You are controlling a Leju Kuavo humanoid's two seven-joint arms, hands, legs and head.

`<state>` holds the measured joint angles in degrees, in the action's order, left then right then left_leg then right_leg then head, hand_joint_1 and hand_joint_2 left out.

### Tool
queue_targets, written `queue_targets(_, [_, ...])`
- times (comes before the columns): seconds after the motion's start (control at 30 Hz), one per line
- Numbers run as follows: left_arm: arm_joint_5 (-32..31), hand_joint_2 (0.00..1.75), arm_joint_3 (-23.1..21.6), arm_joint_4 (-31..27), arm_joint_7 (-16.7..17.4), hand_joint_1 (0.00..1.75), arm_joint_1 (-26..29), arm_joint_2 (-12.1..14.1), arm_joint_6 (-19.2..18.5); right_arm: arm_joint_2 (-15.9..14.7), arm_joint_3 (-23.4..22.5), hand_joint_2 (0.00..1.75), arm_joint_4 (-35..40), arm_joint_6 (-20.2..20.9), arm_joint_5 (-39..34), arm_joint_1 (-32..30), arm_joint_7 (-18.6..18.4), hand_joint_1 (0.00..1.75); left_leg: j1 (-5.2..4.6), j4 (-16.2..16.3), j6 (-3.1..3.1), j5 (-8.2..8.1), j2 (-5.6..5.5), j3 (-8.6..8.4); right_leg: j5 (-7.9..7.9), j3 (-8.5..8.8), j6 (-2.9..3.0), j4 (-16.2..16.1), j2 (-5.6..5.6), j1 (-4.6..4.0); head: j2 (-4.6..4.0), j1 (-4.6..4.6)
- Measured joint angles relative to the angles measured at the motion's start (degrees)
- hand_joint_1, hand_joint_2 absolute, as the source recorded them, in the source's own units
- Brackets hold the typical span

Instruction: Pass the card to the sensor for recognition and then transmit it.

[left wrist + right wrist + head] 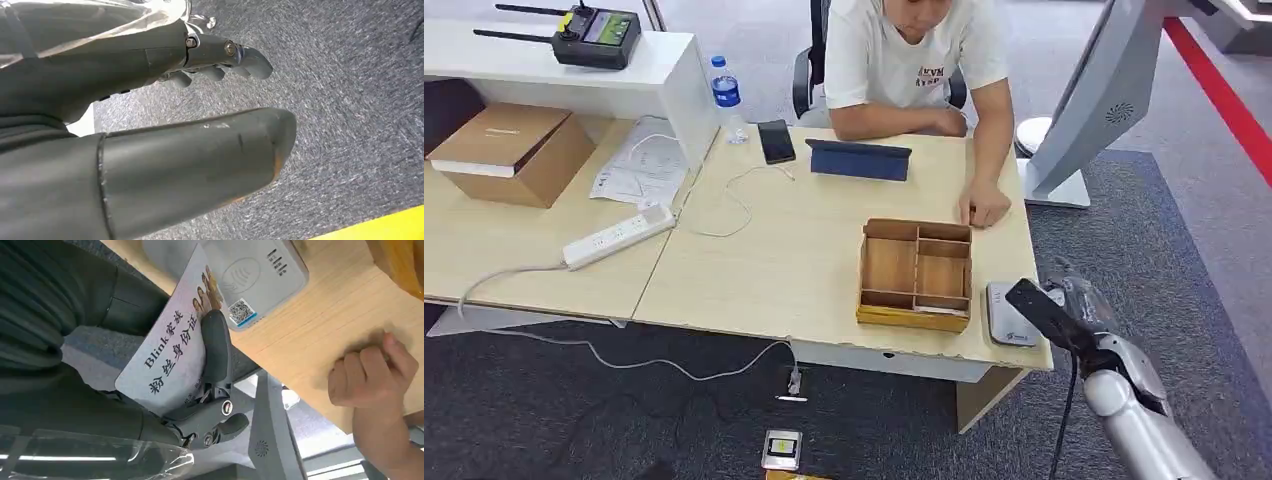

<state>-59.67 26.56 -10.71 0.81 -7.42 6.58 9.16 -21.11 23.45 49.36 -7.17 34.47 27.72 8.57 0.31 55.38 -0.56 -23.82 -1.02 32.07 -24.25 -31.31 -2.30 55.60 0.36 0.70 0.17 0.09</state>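
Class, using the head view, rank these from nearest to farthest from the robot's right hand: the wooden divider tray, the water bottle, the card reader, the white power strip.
From the right hand, holding the card:
1. Card reader, at the table's near right corner, beside the hand.
2. Wooden divider tray, just left of the reader.
3. White power strip, on the left table.
4. Water bottle, at the far edge.

High head view over desk [804, 260]; close wrist views, right sharing desk.

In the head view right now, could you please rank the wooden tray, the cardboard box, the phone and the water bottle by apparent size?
1. cardboard box
2. wooden tray, close to the box
3. water bottle and phone look alike
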Motion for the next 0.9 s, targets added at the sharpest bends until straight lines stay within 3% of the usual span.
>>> queue_targets(0.47, [-0.3, 0.00, 0.0, 0.0, -0.2, 0.00, 0.0, 0.0, 0.1, 0.7, -0.2, 1.75, -11.9, -3.0, 0.3, 2.0, 3.8, 1.75, 0.00, 0.0, 0.00, 0.00, 0.00, 0.00, 0.00, 0.00, 0.00, 0.0, 0.00, 0.00, 0.00, 0.00])
queue_targets(0.9, [-1.1, 0.00, 0.0, 0.0, -1.3, 0.00, 0.0, 0.0, 0.2, 1.8, -0.2, 1.75, -15.2, -3.9, 0.3, 2.4, 4.1, 1.75, 0.00, 0.0, 0.02, 0.01, 0.01, -0.06, 0.01, 0.03, 0.01, 0.0, 0.03, -0.01, 0.00, 0.00])
